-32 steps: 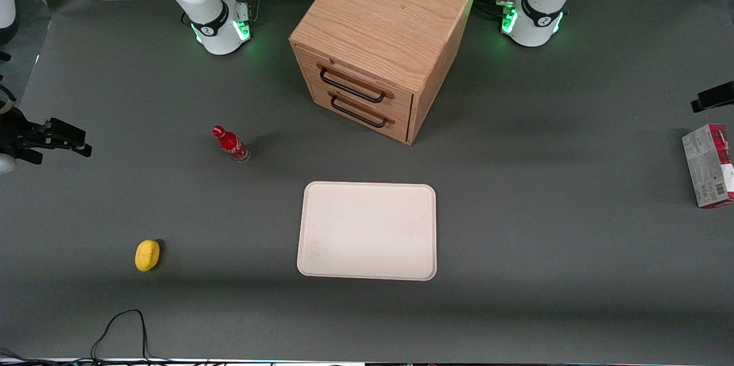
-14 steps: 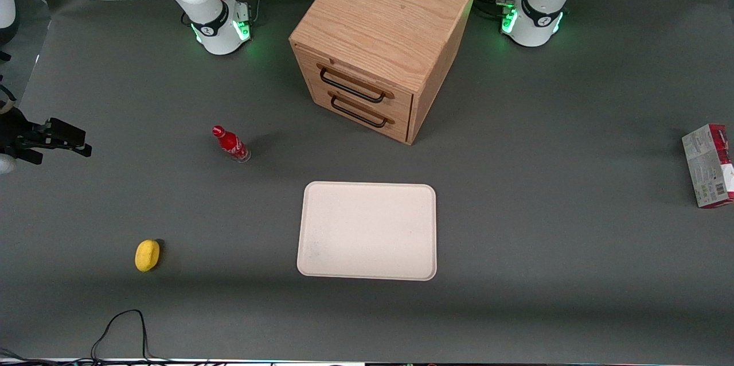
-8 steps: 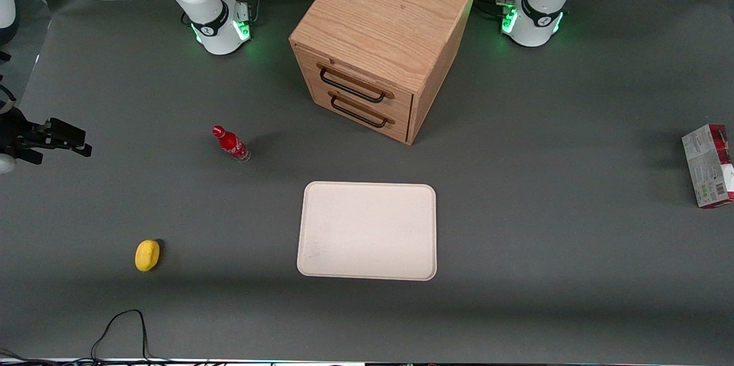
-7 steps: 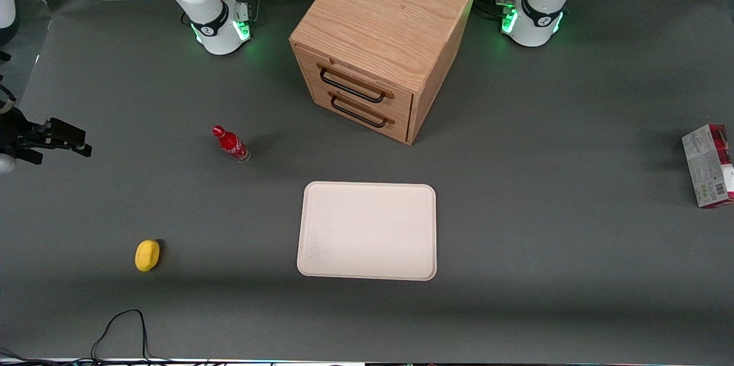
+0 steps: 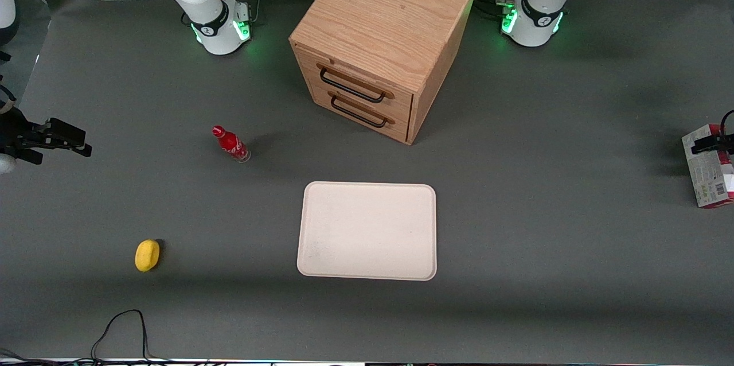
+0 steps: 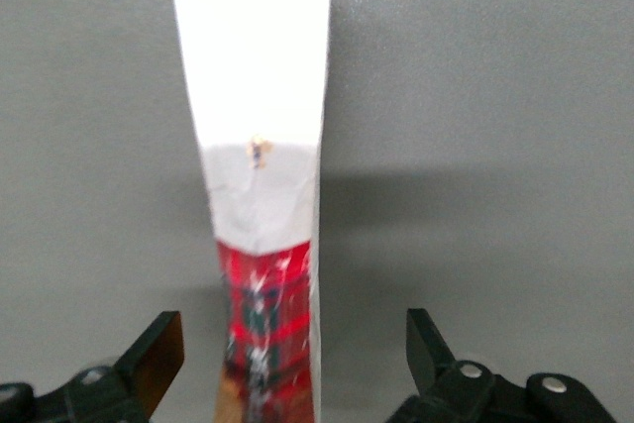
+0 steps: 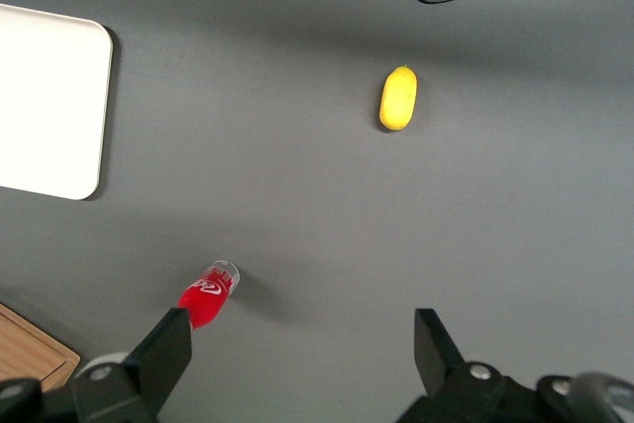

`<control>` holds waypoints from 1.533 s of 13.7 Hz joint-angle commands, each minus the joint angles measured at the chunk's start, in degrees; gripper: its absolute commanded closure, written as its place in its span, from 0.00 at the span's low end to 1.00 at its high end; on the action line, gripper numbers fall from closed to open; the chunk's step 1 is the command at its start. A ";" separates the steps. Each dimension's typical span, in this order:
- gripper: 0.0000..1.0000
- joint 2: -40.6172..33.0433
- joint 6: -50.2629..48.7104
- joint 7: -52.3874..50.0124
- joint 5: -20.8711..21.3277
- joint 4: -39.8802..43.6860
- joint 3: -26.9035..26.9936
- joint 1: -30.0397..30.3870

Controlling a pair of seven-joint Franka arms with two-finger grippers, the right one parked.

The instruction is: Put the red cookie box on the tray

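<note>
The red cookie box (image 5: 708, 174) stands on its thin edge on the grey table, at the working arm's end, with its pale printed back and barcode showing. My left gripper (image 5: 711, 143) is just above the box's end farther from the front camera. In the left wrist view the gripper (image 6: 292, 344) is open and straddles the box (image 6: 260, 96), with one dark finger (image 6: 158, 349) on each side and clear gaps to both. The cream-white tray (image 5: 367, 231) lies flat mid-table, nearer the front camera than the cabinet, far from the box. The tray also shows in the right wrist view (image 7: 50, 96).
A wooden two-drawer cabinet (image 5: 381, 39) stands at mid-table, farther from the front camera than the tray. A small red bottle (image 5: 230, 143) and a yellow fruit (image 5: 147, 254) lie toward the parked arm's end. A black cable (image 5: 123, 326) loops at the near edge.
My gripper went out of the front view and has now come back into it, lower, over the cookie box. The box and tray have not moved.
</note>
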 commanded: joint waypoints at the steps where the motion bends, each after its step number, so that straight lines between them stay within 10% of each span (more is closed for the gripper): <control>1: 0.00 -0.03 0.73 0.43 -0.65 0.19 -0.29 0.09; 4: 0.20 0.15 1.35 0.78 -0.65 0.45 -0.29 -0.26; 6: 0.85 0.15 1.17 1.30 -0.13 1.15 -0.29 -0.26; 7: 1.00 0.24 1.08 2.61 -0.04 1.33 -0.29 -0.18; 15: 1.00 -0.20 -2.67 4.21 -0.21 4.40 -0.38 -0.70; 21: 1.00 -7.75 -35.52 -0.36 0.14 21.69 -0.64 -7.28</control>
